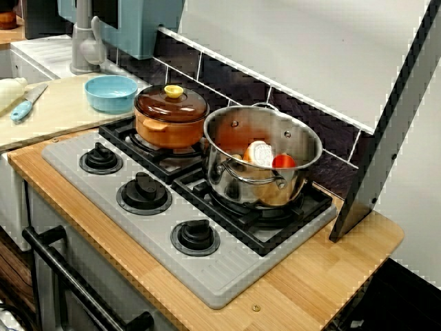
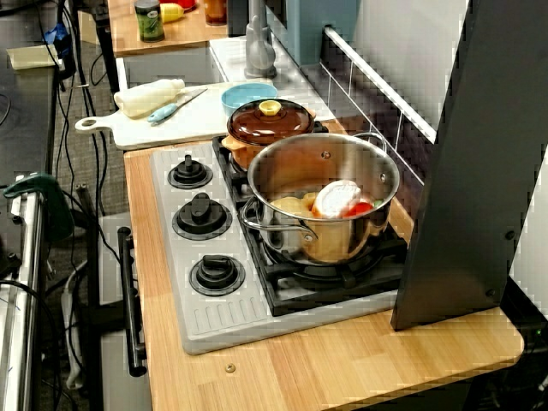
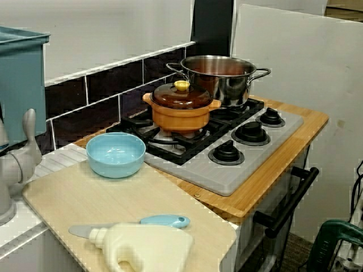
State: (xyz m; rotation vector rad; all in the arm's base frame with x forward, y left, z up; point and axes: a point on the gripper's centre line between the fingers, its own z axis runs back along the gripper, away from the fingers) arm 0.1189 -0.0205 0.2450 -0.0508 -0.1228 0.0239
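No gripper or arm shows in any view. A steel pot [image 1: 231, 172] stands on the right burner of a toy stove [image 1: 207, 272]. Inside it lie a white and orange round item [image 1: 260, 152], a red piece [image 1: 283, 162] and a pale yellow piece [image 2: 289, 205]. To its left, an orange pot with a brown lid and yellow knob [image 1: 170, 114] sits on the neighbouring burner, almost touching the steel pot. In the view from the sink end the steel pot [image 3: 227, 85] stands behind the orange pot [image 3: 181, 110], and its contents are hidden.
A light blue bowl [image 1: 110, 93] rests at the edge of a wooden cutting board [image 1: 65, 114], which also carries a blue-handled knife [image 1: 24, 105] and a cream bottle [image 3: 144, 246]. Three black knobs [image 1: 143, 193] line the stove front. A grey faucet [image 1: 83, 41] and dark upright panel [image 1: 389, 131] flank the stove.
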